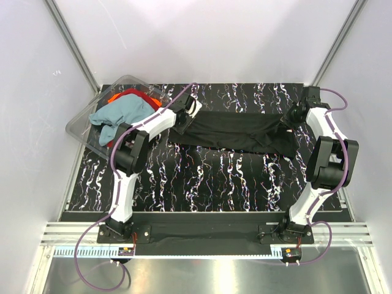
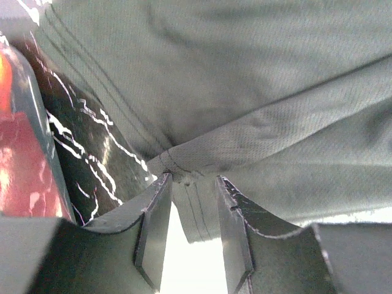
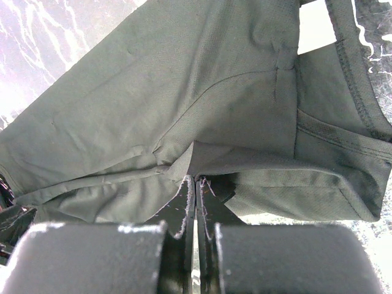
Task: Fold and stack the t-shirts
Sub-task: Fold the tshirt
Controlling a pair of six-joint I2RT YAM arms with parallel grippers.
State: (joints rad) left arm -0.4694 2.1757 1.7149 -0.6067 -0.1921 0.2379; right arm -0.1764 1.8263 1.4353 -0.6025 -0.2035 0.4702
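You are spreading the black shirt (image 1: 233, 131): right gripper (image 3: 195, 181) pinching its edge, left gripper (image 2: 192, 184) straddling a hem, grip unclear. The fold ahead is calling for both ends held.

Shirt (image 1: 233, 131) on table (image 1: 202, 177), right of tub (image 1: 81, 119)

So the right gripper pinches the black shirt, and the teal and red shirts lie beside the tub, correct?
Not quite. The teal shirt and red shirt lie inside the tub, not beside it; the top view shows this. The right gripper does pinch the black shirt.
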